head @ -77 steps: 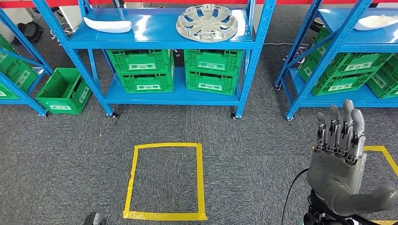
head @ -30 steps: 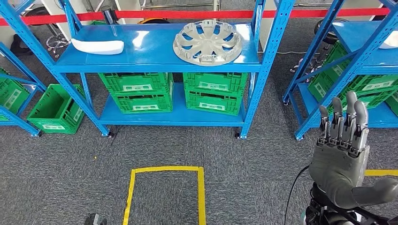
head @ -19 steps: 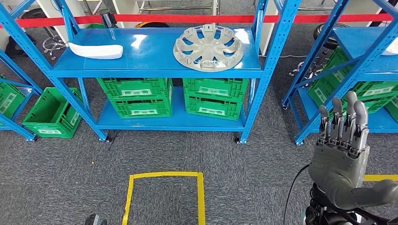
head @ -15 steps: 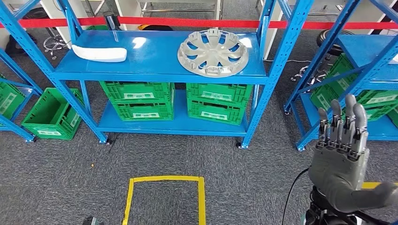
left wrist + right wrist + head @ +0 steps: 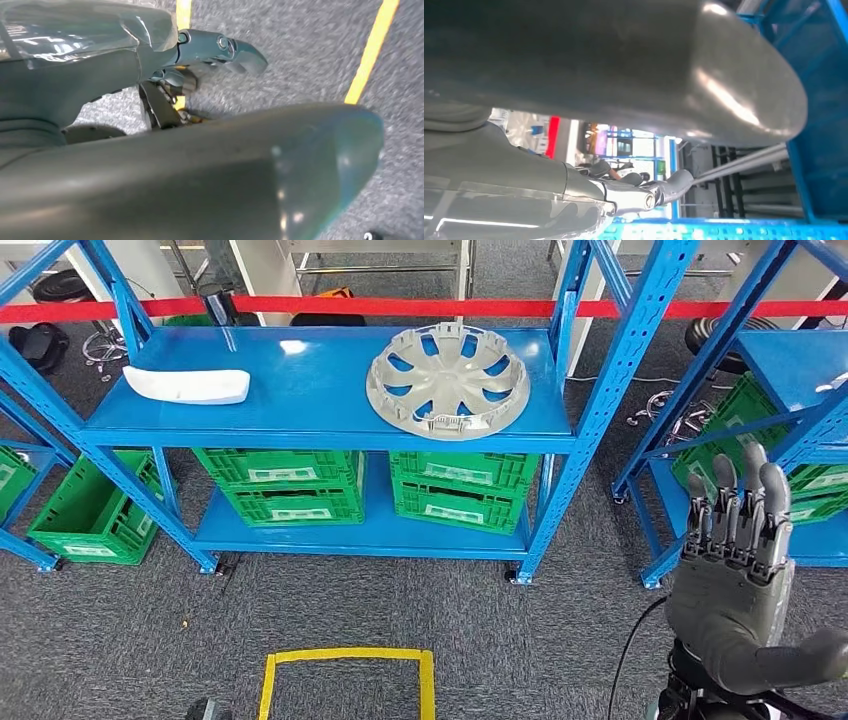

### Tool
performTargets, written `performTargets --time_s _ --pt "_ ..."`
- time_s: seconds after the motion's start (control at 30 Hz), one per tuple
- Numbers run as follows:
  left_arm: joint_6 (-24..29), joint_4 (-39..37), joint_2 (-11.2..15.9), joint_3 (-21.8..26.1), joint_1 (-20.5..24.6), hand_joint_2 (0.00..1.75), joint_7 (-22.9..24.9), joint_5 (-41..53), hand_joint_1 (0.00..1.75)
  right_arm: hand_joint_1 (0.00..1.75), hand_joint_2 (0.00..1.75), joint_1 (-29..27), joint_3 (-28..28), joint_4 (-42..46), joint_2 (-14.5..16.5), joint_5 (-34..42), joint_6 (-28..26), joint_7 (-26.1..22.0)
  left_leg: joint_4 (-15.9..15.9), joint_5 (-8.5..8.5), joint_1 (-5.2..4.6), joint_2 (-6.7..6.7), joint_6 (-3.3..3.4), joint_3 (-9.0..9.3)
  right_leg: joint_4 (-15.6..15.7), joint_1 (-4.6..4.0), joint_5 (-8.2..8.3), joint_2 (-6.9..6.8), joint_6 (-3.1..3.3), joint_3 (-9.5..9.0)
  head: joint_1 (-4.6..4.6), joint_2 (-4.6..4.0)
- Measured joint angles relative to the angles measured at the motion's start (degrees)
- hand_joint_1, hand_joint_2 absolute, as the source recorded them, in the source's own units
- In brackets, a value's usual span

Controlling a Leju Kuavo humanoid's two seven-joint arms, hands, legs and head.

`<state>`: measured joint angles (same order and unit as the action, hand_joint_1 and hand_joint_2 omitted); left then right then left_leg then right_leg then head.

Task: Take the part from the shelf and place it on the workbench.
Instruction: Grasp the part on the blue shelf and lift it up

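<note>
The right robot hand [image 5: 738, 585] was raised, fingers extended and empty — apparently readied for the wheel cover [image 5: 447, 378] lying flat on the shelf [image 5: 300, 410]; the left robot hand was open and empty.

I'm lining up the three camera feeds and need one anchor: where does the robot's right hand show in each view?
Head view: the right hand is raised at the lower right, fingers up, holding nothing.
Right wrist view: the same hand lies close to the lens, its thick thumb across the upper part.
Left wrist view: the right hand is not there; that one is the left hand.
Shared landmark: the blue shelf frame, also in the right wrist view.
</note>
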<state>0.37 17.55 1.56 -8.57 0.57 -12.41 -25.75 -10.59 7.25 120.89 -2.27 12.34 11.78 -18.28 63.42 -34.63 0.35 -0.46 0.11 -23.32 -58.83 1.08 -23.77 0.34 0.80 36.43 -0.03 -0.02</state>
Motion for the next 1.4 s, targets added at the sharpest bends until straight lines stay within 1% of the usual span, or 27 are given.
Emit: performTargets --time_s 0.1,0.13,0.17,0.23,0.27,0.3,0.37,0.47,0.53,0.6,0.63,0.67,0.7,0.73,0.8,0.83,0.9,1.0,1.03,1.1,1.13,1.17,1.2,1.27,1.3,1.33,1.4 --pt "0.1 0.0 0.1 0.1 0.0 0.00 0.0 0.0 0.00 0.00 0.00 0.0 0.0 0.0 0.2 0.0 0.0 0.1 7.5 -4.78 0.54 0.11 -0.88 -7.25 0.3 0.24 -1.10 0.26 0.47 -1.21 -0.04 0.00" --pt "0.1 0.0 0.1 0.2 0.0 0.00 0.0 -0.1 0.00 0.00 0.00 0.0 0.0 0.0 0.3 0.0 0.0 0.2 8.2 -5.30 0.73 0.12 -1.09 -9.12 0.3 0.30 -1.47 0.38 0.36 -1.60 -0.05 0.00" --pt "0.2 0.0 0.1 0.2 0.0 0.00 0.0 -0.1 0.00 0.00 0.00 0.0 0.0 0.0 0.3 0.0 0.0 0.3 7.5 -4.18 0.89 0.14 -1.22 -10.15 0.3 0.37 -1.87 0.48 0.17 -2.16 -0.05 0.00" --pt "0.4 0.0 0.1 0.4 0.0 0.00 0.0 -0.1 0.00 0.00 0.00 0.2 0.0 0.0 0.4 0.0 0.1 0.5 1.6 2.05 1.06 0.23 -1.24 -9.74 0.3 0.51 -2.74 0.52 -0.26 -3.49 -0.06 0.00" --pt "0.5 0.0 0.1 0.6 0.0 0.00 0.0 -0.1 0.00 0.00 0.00 0.3 0.0 0.0 0.4 0.0 0.1 0.5 -1.5 4.29 0.99 0.34 -1.19 -9.12 0.3 0.50 -3.11 0.49 -0.51 -4.10 -0.05 0.00" --pt "0.5 0.0 0.1 0.7 0.0 0.00 0.1 -0.1 0.00 0.00 0.00 0.4 0.0 0.0 0.4 0.1 0.2 0.6 -3.8 5.28 0.86 0.47 -1.00 -8.70 0.3 0.48 -3.38 0.50 -0.81 -4.42 -0.08 0.00" --pt "0.4 0.0 0.1 1.0 0.0 0.00 0.1 -0.1 0.00 0.00 0.00 0.5 0.0 0.0 0.5 0.2 0.3 0.7 -4.9 4.72 0.42 0.58 -0.21 -8.71 0.5 0.38 -3.69 0.54 -1.59 -4.56 -0.09 0.00" --pt "0.3 0.2 0.1 1.2 -0.2 0.00 0.1 0.1 0.00 0.00 0.00 0.4 0.0 0.0 0.4 0.3 0.4 0.9 -5.8 6.20 0.36 0.35 1.45 -7.93 -0.3 0.36 -4.35 0.41 -2.55 -4.17 -0.02 0.00" --pt "0.1 0.4 0.0 1.3 -0.3 0.00 0.0 0.3 0.00 0.00 0.00 0.3 -0.1 0.0 0.3 0.4 0.5 0.9 -6.5 6.75 0.42 0.34 2.21 -7.01 -5.6 0.34 -6.33 0.21 -2.29 -1.33 0.09 0.00" --pt "0.1 0.4 0.0 1.4 -0.3 0.00 0.0 0.6 0.00 0.00 0.00 0.0 -0.1 0.0 0.2 0.4 0.6 0.9 -6.5 6.38 0.05 0.38 2.63 -6.69 -13.7 0.30 -8.89 0.16 -1.93 3.63 0.09 0.00" --pt "0.0 0.4 0.0 1.5 -0.4 0.00 0.0 0.6 0.00 0.00 0.00 -0.1 -0.2 0.0 0.1 0.4 0.6 0.9 -6.5 6.06 -0.15 0.35 2.76 -6.43 -16.3 0.29 -9.25 0.16 -2.04 5.59 0.08 0.00" --pt "0.0 0.4 0.0 1.5 -0.5 0.00 0.0 0.6 0.00 0.00 0.00 -0.3 -0.2 0.0 0.1 0.4 0.6 0.9 -6.5 5.68 -0.34 0.27 2.82 -6.04 -16.8 0.25 -8.61 0.15 -2.34 6.53 0.08 0.00" --pt "0.0 0.4 0.0 1.5 -0.5 0.00 0.0 0.6 0.00 0.00 0.00 -0.3 -0.2 0.0 0.1 0.4 0.6 0.9 -6.5 5.23 -0.52 0.17 2.83 -5.45 -14.8 0.17 -6.95 0.15 -2.74 6.24 0.08 0.00" --pt "0.0 0.5 0.0 1.5 -0.6 0.00 0.0 0.6 0.00 0.00 0.00 -0.4 -0.2 0.0 0.1 0.4 0.7 0.9 -6.5 4.67 -0.65 0.07 2.81 -4.76 -10.8 0.01 -4.61 0.14 -3.03 4.93 0.09 0.00" --pt "0.0 0.5 -0.2 1.6 -0.7 0.00 0.0 0.6 0.00 0.00 0.00 -0.4 -0.2 0.0 0.0 0.4 0.7 1.0 -6.5 3.40 -0.92 -0.09 2.56 -3.79 -3.1 -0.53 -0.81 0.09 -2.45 1.88 0.07 0.00" --pt "0.0 0.5 -0.3 1.6 -0.7 0.00 0.0 0.6 0.00 0.00 0.00 -0.4 -0.2 0.0 0.0 0.4 0.7 1.0 -6.5 2.83 -0.98 -0.15 2.32 -3.54 -1.0 -0.82 -0.08 0.07 -1.80 0.98 0.05 0.00" --pt "0.0 0.5 -0.3 1.7 -0.7 0.00 0.0 0.6 0.00 0.00 0.00 -0.4 -0.3 0.0 -0.1 0.4 0.7 1.0 -6.7 2.11 -0.95 -0.22 1.72 -3.15 -0.2 -1.18 -0.34 0.08 -0.66 0.38 0.00 0.00" --pt "0.0 0.7 -0.4 1.8 -0.6 0.00 0.0 0.6 0.00 0.00 0.00 -0.4 -0.3 0.0 -0.1 0.5 0.9 1.0 -5.0 0.73 -0.60 -0.05 0.56 -3.46 0.7 -0.60 -0.90 0.16 0.24 -0.91 -0.03 0.00" --pt "0.0 0.7 -0.4 1.9 -0.6 0.00 0.0 0.6 0.00 0.00 0.00 -0.3 -0.3 0.0 -0.1 0.5 1.0 1.0 -2.2 -0.39 -0.41 0.02 0.10 -4.99 0.9 -0.35 -1.22 0.15 0.56 -1.48 -0.05 0.00" --pt "-0.1 0.7 -0.3 2.0 -0.7 0.00 0.0 0.6 0.00 0.00 0.00 -0.3 -0.3 -0.1 0.0 0.5 1.1 0.9 5.9 -2.83 0.07 0.10 -0.74 -10.27 1.1 -0.27 -2.07 0.12 0.98 -2.37 -0.06 0.00" --pt "-0.2 0.7 -0.3 2.1 -0.8 0.00 0.0 0.6 0.00 0.00 0.00 -0.3 -0.3 -0.1 0.0 0.6 1.1 0.9 9.0 -3.11 0.36 0.11 -1.08 -12.86 1.1 -0.19 -2.55 0.18 0.94 -2.87 -0.07 0.00" --pt "-0.3 0.7 -0.3 2.2 -0.9 0.00 0.0 0.5 0.00 0.00 0.00 -0.3 -0.3 -0.2 0.0 0.6 1.1 0.9 10.2 -2.14 0.60 0.13 -1.32 -14.57 1.1 -0.10 -3.04 0.26 0.80 -3.48 -0.07 0.00" --pt "-0.4 0.7 -0.3 2.3 -0.9 0.00 0.0 0.5 0.00 0.00 0.00 -0.3 -0.3 -0.2 0.0 0.6 1.2 1.0 9.3 0.04 0.78 0.16 -1.48 -15.22 1.1 0.01 -3.55 0.33 0.62 -4.21 -0.07 0.00" --pt "-0.4 0.7 -0.3 2.6 -0.9 0.00 0.0 0.5 0.00 0.00 0.00 -0.3 -0.3 -0.3 0.0 0.7 1.2 1.0 2.2 6.42 0.93 0.26 -1.46 -13.74 1.1 0.22 -4.69 0.39 0.15 -5.72 -0.06 0.00" --pt "-0.4 0.7 -0.3 2.7 -0.9 0.00 0.0 0.6 0.00 0.00 0.00 -0.3 -0.3 -0.3 0.0 0.7 1.2 1.0 -1.2 8.50 0.80 0.32 -1.28 -12.61 1.1 0.12 -5.23 0.43 -0.18 -6.33 -0.04 0.00" --pt "-0.4 0.8 -0.3 2.8 -0.9 0.00 0.0 0.6 0.00 0.00 0.00 -0.2 -0.3 -0.3 0.0 0.7 1.2 1.0 -3.7 9.47 0.63 0.41 -0.93 -11.61 1.2 0.03 -5.67 0.47 -0.54 -6.71 -0.05 0.00" --pt "-0.4 0.8 -0.3 2.9 -0.8 0.00 0.0 0.7 0.00 0.00 0.00 -0.2 -0.3 -0.4 0.0 0.7 1.2 1.0 -5.1 8.53 0.23 0.52 -0.01 -10.80 1.5 -0.18 -6.35 0.47 -1.28 -6.88 -0.03 0.00"
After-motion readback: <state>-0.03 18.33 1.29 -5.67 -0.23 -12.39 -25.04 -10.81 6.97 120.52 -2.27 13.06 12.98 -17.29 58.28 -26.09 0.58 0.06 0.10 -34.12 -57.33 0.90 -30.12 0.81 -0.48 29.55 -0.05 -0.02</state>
